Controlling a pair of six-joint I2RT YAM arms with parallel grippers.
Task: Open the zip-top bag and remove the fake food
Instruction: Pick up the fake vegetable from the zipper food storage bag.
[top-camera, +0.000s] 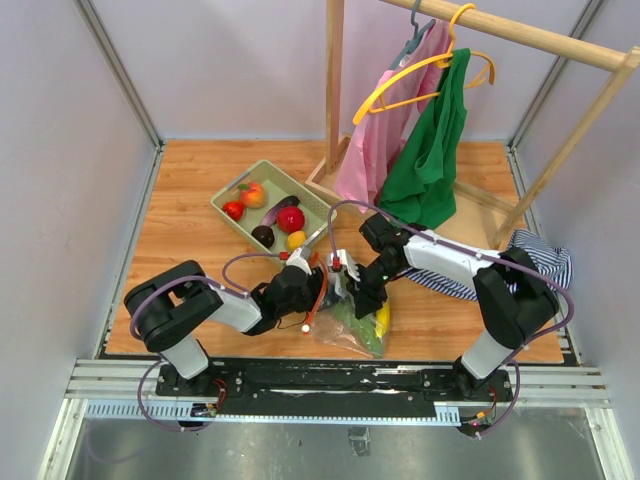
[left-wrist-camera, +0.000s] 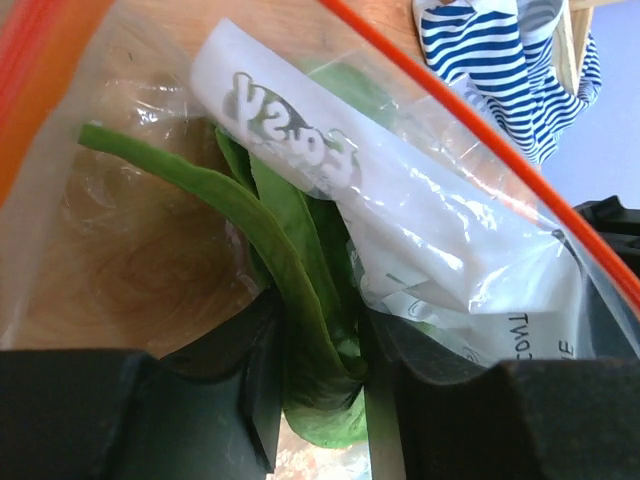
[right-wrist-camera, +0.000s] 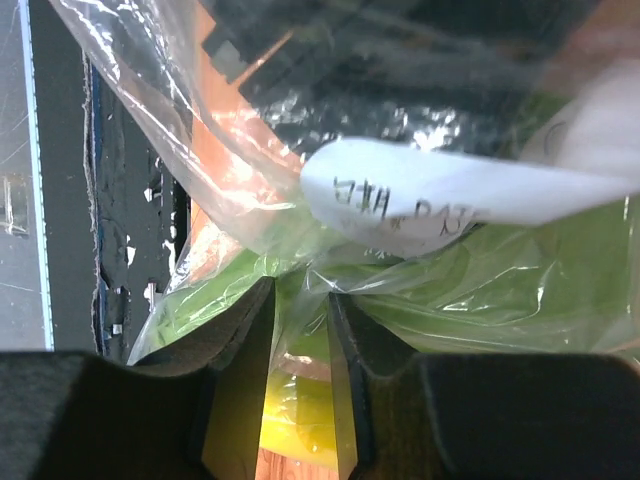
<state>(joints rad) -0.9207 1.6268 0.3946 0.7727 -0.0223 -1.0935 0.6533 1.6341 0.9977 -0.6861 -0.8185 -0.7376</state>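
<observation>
The zip-top bag (top-camera: 352, 325) lies crumpled at the table's near edge between both grippers. Its orange-red zip strip (left-wrist-camera: 480, 140) and white label (left-wrist-camera: 300, 130) show in the left wrist view. My left gripper (top-camera: 312, 290) (left-wrist-camera: 320, 320) reaches into the bag's mouth and is closing on a green leafy piece of fake food (left-wrist-camera: 290, 250). My right gripper (top-camera: 352, 290) (right-wrist-camera: 300, 292) is partly open, with the bag's clear film at its fingertips. A yellow piece (right-wrist-camera: 300, 420) and green pieces (right-wrist-camera: 520, 280) lie under that film. More fake food (top-camera: 290, 218) sits in the basket.
A pale green basket (top-camera: 235, 183) stands behind the left gripper. A wooden clothes rack (top-camera: 334, 80) at the back right carries a pink garment (top-camera: 375, 150) and a green one (top-camera: 430, 150). A blue-striped cloth (top-camera: 545, 255) lies by the right arm.
</observation>
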